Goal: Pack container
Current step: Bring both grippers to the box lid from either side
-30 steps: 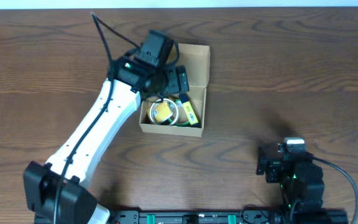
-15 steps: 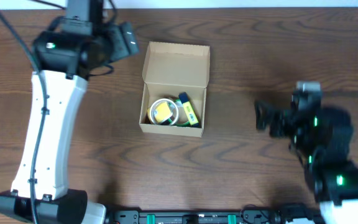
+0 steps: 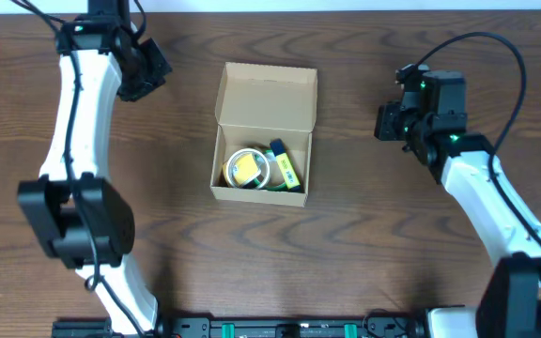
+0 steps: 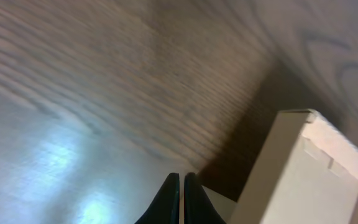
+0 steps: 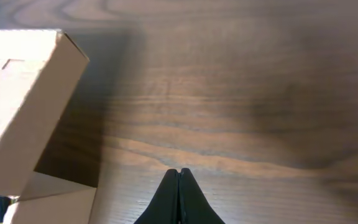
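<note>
The container (image 3: 256,195), a brown cardboard box, stands open in the middle of the table with its flap lid (image 3: 267,94) folded back. Inside lie a clear tape roll with a yellow core (image 3: 245,169) and a blue and yellow item (image 3: 286,171). My left gripper (image 3: 156,71) hangs shut and empty to the back left of the box; in the left wrist view its tips (image 4: 182,178) meet, with the container (image 4: 303,168) to the right. My right gripper (image 3: 384,123) is shut and empty to the right of the box; its tips (image 5: 179,172) touch, with the container (image 5: 23,93) at the left.
Dark wood tabletop (image 3: 393,216) runs all round the box. The back edge of the table (image 3: 346,9) passes just behind the left arm. The arms' base rail (image 3: 289,329) lies along the front edge.
The left arm has swung away from over the box to the back left. The right arm has risen from the front edge to beside the box. Both grippers have shut.
</note>
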